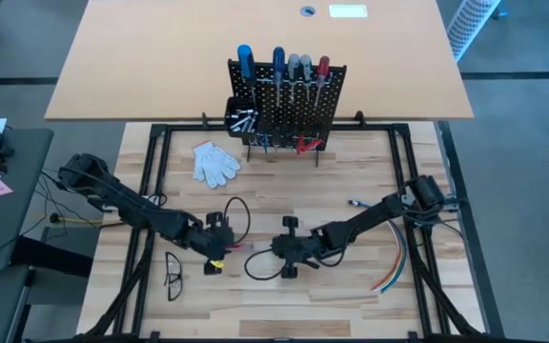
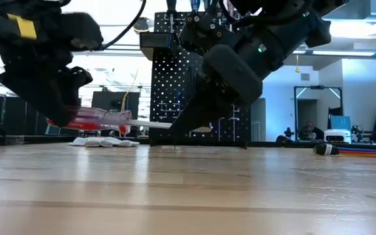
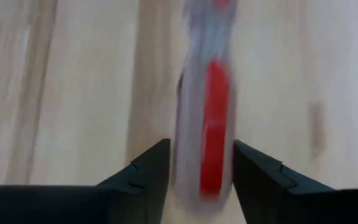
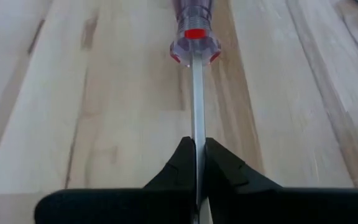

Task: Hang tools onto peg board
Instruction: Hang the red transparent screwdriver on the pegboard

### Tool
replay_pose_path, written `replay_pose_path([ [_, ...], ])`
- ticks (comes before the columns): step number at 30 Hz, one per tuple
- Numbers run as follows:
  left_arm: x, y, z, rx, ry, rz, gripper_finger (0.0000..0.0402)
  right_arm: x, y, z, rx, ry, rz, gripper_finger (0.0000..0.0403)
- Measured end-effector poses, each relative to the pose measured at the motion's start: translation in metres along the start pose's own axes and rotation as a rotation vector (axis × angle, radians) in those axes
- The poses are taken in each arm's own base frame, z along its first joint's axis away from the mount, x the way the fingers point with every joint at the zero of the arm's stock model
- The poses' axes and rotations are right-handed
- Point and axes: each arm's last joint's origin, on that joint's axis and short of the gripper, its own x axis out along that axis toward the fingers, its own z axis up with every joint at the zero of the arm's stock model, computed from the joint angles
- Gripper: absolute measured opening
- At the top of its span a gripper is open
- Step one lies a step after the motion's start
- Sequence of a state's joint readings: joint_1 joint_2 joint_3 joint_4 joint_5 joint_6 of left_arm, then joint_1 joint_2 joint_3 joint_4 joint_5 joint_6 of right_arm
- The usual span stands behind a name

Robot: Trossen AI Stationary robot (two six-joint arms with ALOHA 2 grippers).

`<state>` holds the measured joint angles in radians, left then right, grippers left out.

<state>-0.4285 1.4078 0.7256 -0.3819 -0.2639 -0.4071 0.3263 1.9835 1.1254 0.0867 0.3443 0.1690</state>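
Note:
A screwdriver [image 2: 119,121] with a clear and red handle [image 3: 207,143] hangs level just above the table's middle front, between my two grippers. My right gripper [image 4: 199,152] is shut on its silver shaft. My left gripper [image 3: 201,180] is open. Its fingers stand close on either side of the handle's butt end, and a thin gap shows beside the handle. The peg board [image 1: 289,95] stands upright on its feet at the table's far edge. Several screwdrivers hang along its top, and red-handled pliers [image 1: 308,145] hang at its bottom. My right gripper pinches the screwdriver's shaft at its tip end [image 4: 197,127] between its two fingers. The fingers come from the table's right, slanting down, and lie along the shaft. The screwdriver sticks out level beyond them, handle toward the left arm, clear of the table.
A white glove [image 1: 215,162] lies left of the peg board. Its black bin [image 1: 241,116] holds silver bits. My grippers' own black cables loop above the table [image 1: 238,217] between the arms. Glasses [image 1: 172,276] lie at the front left, and coloured cables [image 1: 394,267] at the right.

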Motion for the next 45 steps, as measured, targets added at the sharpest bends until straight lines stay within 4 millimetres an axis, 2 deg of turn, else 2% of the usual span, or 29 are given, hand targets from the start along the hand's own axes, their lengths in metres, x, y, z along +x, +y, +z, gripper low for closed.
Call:
replay_pose_path([
  [4, -0.003, 0.008, -0.017, -0.035, 0.158, 0.086, 0.0181, 0.005, -0.014, -0.021, 0.055, 0.035, -0.048, 0.0017],
  [6, -0.008, 0.008, -0.025, -0.070, 0.161, 0.162, 0.0185, 0.004, -0.024, -0.033, 0.098, 0.021, -0.062, 0.0017],
  [11, -0.015, 0.002, -0.045, -0.064, -0.013, 0.303, 0.0188, -0.021, -0.044, -0.040, 0.212, -0.192, -0.058, 0.0017],
  [14, -0.016, -0.007, -0.049, -0.059, -0.176, 0.317, 0.0189, -0.043, -0.052, -0.037, 0.267, -0.405, -0.050, 0.0017],
  [18, -0.020, -0.020, -0.044, -0.032, -0.382, 0.344, 0.0189, -0.069, -0.071, -0.020, 0.289, -0.714, -0.088, 0.0017],
  [23, -0.026, -0.028, -0.029, -0.106, -0.571, 0.354, 0.0189, -0.084, -0.103, 0.011, 0.309, -0.977, -0.229, 0.0017],
  [29, -0.033, -0.030, -0.018, -0.184, -0.713, 0.426, 0.0189, -0.093, -0.147, 0.055, 0.347, -1.141, -0.364, 0.0017],
  [35, -0.033, -0.029, -0.018, -0.190, -0.727, 0.466, 0.0189, -0.110, -0.194, 0.095, 0.406, -1.285, -0.454, 0.0018],
  [40, -0.029, -0.030, -0.019, -0.179, -0.718, 0.480, 0.0189, -0.107, -0.225, 0.123, 0.443, -1.363, -0.424, 0.0018],
  [45, -0.022, -0.032, -0.020, -0.171, -0.707, 0.489, 0.0189, -0.078, -0.238, 0.144, 0.432, -1.278, -0.438, 0.0019],
])
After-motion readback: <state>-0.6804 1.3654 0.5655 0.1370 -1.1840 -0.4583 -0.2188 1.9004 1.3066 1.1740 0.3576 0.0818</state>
